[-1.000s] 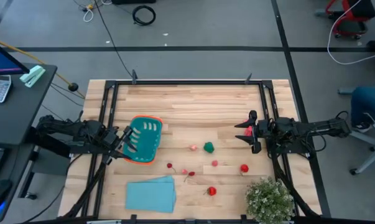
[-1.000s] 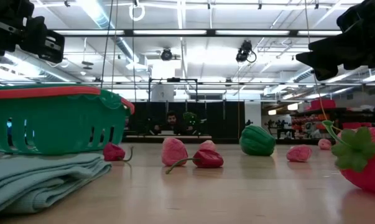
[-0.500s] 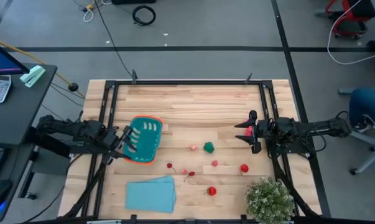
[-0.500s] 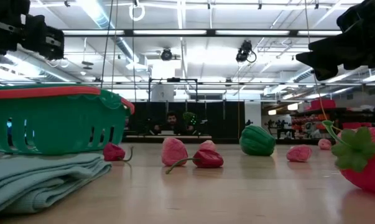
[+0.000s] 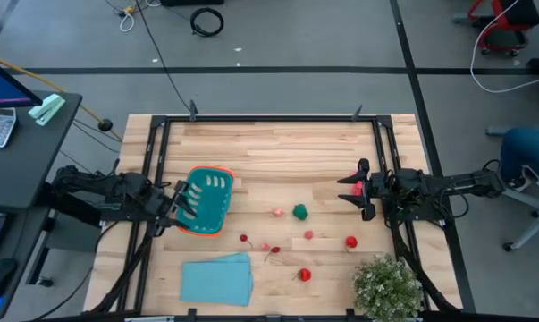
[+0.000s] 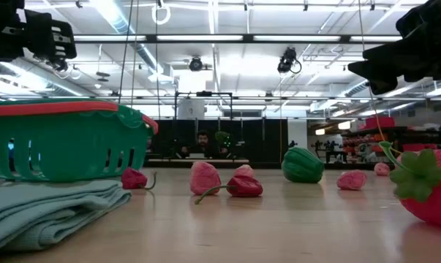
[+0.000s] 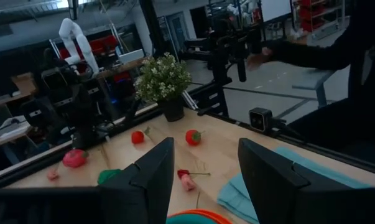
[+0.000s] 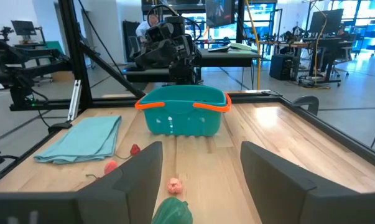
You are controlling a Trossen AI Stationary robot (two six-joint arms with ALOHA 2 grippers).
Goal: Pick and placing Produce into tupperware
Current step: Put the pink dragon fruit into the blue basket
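The teal tupperware (image 5: 211, 204) with an orange rim stands on the table's left part. The produce lies loose on the wood to its right: a green piece (image 5: 299, 211), pink pieces (image 5: 277, 212) and red ones (image 5: 350, 241), with a strawberry (image 5: 304, 275) nearer the front. My left gripper (image 5: 185, 202) hangs open and level above the tub's left edge, well over it in the low view (image 6: 48, 40), with nothing between its fingers (image 7: 204, 146). My right gripper (image 5: 363, 190) waits open at the table's right side, pointing level at the tub (image 8: 183, 115).
A folded light-blue cloth (image 5: 217, 277) lies at the front left. A bushy potted plant (image 5: 390, 286) stands at the front right corner. A black frame (image 5: 269, 118) runs around the table. A person (image 5: 530, 152) sits beyond the right edge.
My left gripper has rolled a little about the line it points along, staying in place above the tub. Nothing on the table has moved.
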